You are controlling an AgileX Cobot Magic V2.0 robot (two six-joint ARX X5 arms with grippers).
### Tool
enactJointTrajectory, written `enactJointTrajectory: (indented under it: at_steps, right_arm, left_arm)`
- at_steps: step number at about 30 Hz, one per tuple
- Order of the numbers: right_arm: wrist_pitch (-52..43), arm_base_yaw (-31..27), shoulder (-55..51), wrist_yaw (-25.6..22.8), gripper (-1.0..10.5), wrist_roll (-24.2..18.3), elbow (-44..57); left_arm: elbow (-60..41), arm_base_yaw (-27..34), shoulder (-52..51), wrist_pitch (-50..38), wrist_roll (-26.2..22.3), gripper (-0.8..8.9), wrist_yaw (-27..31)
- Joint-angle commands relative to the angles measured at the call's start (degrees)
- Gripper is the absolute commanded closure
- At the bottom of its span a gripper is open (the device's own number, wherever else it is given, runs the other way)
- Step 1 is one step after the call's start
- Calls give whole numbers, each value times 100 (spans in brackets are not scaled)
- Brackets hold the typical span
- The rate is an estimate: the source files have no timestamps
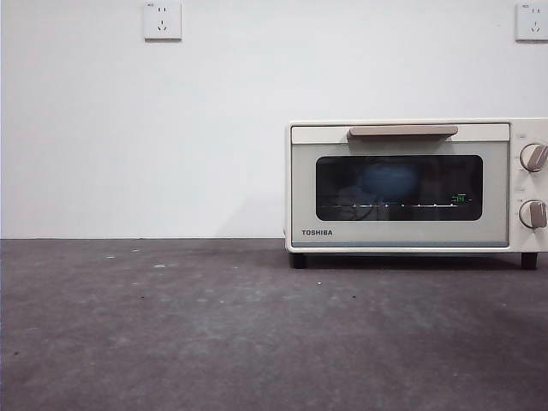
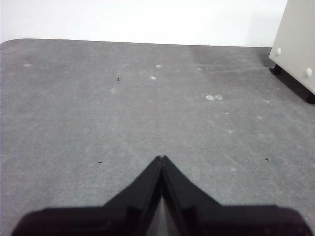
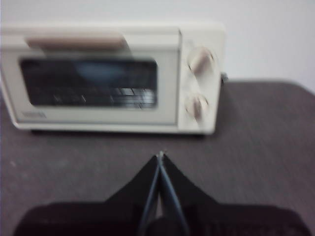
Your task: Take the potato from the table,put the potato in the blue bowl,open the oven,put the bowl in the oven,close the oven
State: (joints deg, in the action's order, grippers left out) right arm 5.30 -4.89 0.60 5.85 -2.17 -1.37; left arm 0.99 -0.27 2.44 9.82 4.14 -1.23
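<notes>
The cream-white oven [image 1: 411, 188] stands at the back right of the table [image 1: 214, 325] with its dark glass door closed. Through the glass I make out the blue bowl [image 1: 387, 181] resting on the rack inside. The potato is hidden from every view. In the right wrist view the oven [image 3: 113, 78] faces my right gripper [image 3: 160, 156], which is shut and empty a short way in front of it. My left gripper [image 2: 161, 159] is shut and empty over bare table, with the oven's side [image 2: 298, 44] far off to one side.
The oven's beige bar handle [image 1: 402, 131] runs along the top of the door and two knobs [image 1: 533, 157] sit on its right side. A white wall with two power sockets [image 1: 163, 20] lies behind the table.
</notes>
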Motion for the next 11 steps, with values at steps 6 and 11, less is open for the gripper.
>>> enactJointTrajectory:
  at_steps: [6, 11]
  right_arm:
    - [544, 118, -15, -741, 946, 13, 57]
    - [529, 122, -17, -763, 946, 24, 57]
  left_arm:
    - [-55, 2, 37, -33, 20, 817, -28]
    - [-55, 2, 37, -33, 20, 817, -26]
